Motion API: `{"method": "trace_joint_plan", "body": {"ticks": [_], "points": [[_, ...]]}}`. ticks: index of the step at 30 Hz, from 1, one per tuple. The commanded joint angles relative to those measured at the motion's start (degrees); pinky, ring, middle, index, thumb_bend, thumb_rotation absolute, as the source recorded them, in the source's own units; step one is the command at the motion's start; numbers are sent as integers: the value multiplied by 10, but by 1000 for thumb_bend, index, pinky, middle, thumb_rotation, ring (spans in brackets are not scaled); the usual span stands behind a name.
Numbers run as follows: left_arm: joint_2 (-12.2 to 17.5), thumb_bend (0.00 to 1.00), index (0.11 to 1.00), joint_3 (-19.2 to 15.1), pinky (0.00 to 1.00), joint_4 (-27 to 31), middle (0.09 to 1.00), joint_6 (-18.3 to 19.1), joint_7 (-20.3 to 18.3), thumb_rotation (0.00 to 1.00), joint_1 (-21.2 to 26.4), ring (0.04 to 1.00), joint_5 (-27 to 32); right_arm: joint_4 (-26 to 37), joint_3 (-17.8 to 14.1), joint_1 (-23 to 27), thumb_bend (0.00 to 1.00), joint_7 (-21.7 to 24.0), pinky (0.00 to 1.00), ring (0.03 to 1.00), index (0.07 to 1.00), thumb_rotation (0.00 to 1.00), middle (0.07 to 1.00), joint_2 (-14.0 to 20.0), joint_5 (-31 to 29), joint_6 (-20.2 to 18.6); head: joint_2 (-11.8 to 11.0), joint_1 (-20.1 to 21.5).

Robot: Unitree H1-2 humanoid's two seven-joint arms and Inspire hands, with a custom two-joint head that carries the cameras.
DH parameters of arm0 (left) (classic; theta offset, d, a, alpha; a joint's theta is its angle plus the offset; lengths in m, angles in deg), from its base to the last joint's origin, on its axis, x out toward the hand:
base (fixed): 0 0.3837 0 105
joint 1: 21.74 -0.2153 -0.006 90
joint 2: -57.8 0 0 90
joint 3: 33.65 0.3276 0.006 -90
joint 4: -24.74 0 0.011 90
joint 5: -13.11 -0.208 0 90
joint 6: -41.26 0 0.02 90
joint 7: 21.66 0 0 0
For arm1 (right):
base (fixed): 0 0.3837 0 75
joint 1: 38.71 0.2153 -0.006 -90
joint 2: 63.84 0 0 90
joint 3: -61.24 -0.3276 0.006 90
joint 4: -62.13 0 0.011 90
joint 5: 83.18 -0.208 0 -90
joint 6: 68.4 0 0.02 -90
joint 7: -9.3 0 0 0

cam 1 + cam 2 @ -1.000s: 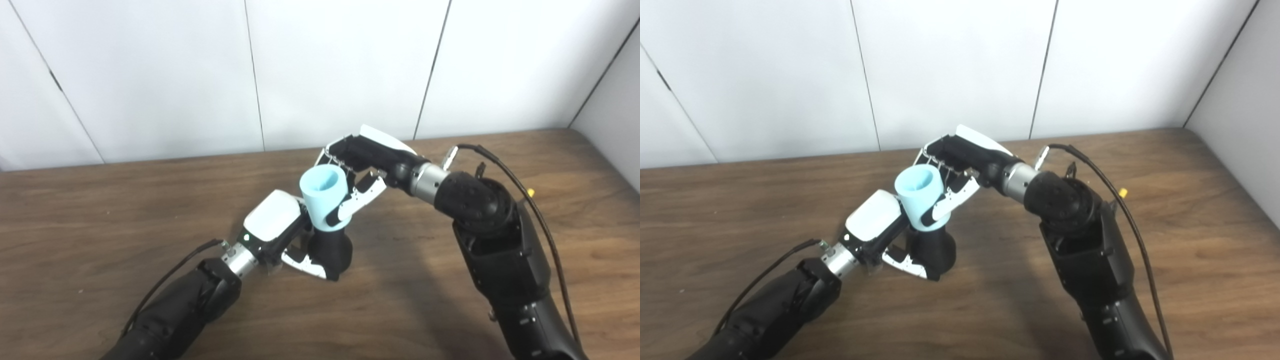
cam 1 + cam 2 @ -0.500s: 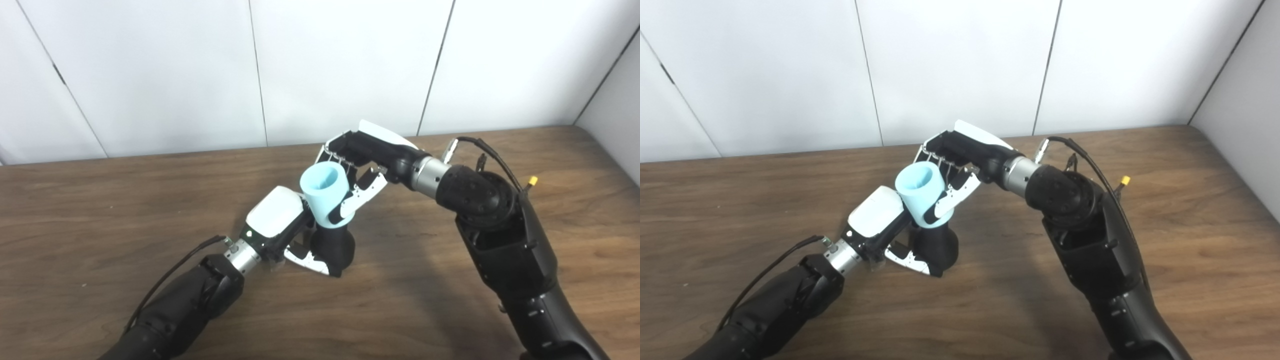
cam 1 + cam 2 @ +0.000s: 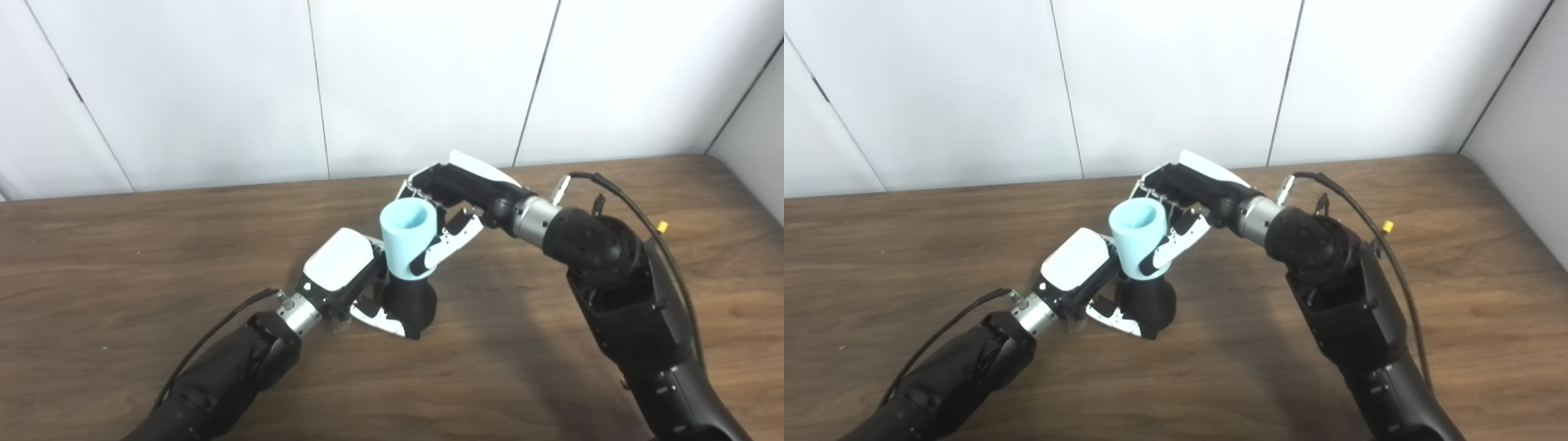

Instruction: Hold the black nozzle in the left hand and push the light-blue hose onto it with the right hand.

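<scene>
Nope, nothing readable anywhere in either view. No text, logos, numbers or stickers that I can make out on anything in the scene.

White panelled wall (image 3: 429, 79), wooden table (image 3: 122, 257)

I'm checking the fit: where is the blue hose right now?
The hose is near the table's middle, standing on top of the black nozzle, gripped by the right robot hand while the left robot hand holds the nozzle.
</scene>
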State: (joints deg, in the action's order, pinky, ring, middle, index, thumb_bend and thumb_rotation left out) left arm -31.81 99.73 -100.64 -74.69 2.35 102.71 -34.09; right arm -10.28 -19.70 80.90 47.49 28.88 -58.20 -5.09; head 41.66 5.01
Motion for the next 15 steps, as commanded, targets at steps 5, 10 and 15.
{"method": "trace_joint_plan", "body": {"ticks": [5,10,15], "points": [[3,498,527,48,305,-48,433,25,-84,0,-114,379,-34,20,1,-6,519,-18,340,410,507,0,480,21,6,-1,3,-1],[1,499,524,49,319,-48,440,27,-80,0,-116,380,-35,20,12,-15,520,-30,378,420,501,0,481,20,8,5,5,-4],[0,498,526,47,306,-50,433,23,-83,0,-117,381,-29,18,29,-19,520,-43,359,422,503,0,478,20,12,8,6,-6]]}}
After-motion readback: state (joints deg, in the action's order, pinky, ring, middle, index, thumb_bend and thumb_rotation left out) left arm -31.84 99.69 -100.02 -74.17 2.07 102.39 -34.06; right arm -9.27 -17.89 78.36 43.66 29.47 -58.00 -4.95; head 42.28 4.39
